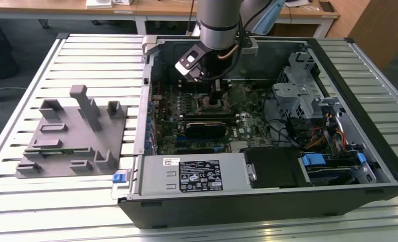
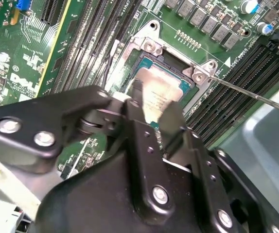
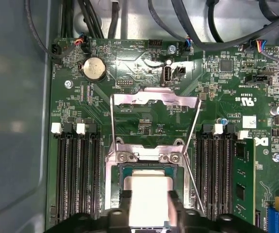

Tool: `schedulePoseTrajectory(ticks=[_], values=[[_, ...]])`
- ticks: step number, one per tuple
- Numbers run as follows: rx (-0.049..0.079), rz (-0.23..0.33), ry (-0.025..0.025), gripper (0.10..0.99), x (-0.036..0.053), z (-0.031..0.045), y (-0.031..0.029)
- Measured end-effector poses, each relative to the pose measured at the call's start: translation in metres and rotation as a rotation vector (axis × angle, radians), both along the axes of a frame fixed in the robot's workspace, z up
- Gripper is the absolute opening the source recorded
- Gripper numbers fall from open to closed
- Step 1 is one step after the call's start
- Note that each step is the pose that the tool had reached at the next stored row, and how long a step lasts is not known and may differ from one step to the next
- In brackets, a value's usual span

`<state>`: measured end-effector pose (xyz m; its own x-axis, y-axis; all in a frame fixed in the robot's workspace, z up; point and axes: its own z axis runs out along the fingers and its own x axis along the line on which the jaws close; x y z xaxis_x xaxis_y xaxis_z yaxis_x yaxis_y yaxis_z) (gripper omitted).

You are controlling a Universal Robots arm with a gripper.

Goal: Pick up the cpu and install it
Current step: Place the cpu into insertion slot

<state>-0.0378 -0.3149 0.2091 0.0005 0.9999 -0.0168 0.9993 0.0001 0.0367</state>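
Note:
The cpu (image 3: 149, 189), a small square chip with a pale silvery top, sits in or just over the open socket (image 3: 148, 156) on the green motherboard; which of the two I cannot tell. My gripper (image 3: 149, 208) is over it, its black fingers (image 2: 138, 99) open above two opposite edges of the cpu (image 2: 163, 90). The socket's metal load plate (image 3: 154, 97) is flipped back, and its thin lever (image 2: 249, 93) sticks out to the side. In the exterior view the gripper (image 1: 216, 98) reaches down inside the open computer case (image 1: 360, 166).
A grey plastic fixture (image 1: 71, 136) lies on the slatted table at the exterior view's left, with a green memory stick (image 1: 51, 150) in it. Inside the case are a black block (image 1: 202, 126), the drive cage (image 1: 306, 96), the power supply (image 1: 192, 174) and cables. Memory slots (image 3: 76, 179) flank the socket.

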Motion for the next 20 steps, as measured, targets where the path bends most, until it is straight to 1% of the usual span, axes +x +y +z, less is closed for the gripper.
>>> schedulePoseTrajectory(ticks=[2,3,5,6,8,20], values=[[0.0,0.0,-0.0001,0.345,0.0,0.0006,0.0],[0.0,0.0,0.0,0.345,0.0,0.001,0.0],[0.0,0.0,0.0,0.227,0.0,0.0018,0.0],[0.0,0.0,0.0001,0.227,0.0,0.0022,0.0],[0.0,0.0,0.0002,0.11,0.0,0.0033,0.0],[0.0,0.0,0.0005,0.106,0.0,0.0132,0.0]])
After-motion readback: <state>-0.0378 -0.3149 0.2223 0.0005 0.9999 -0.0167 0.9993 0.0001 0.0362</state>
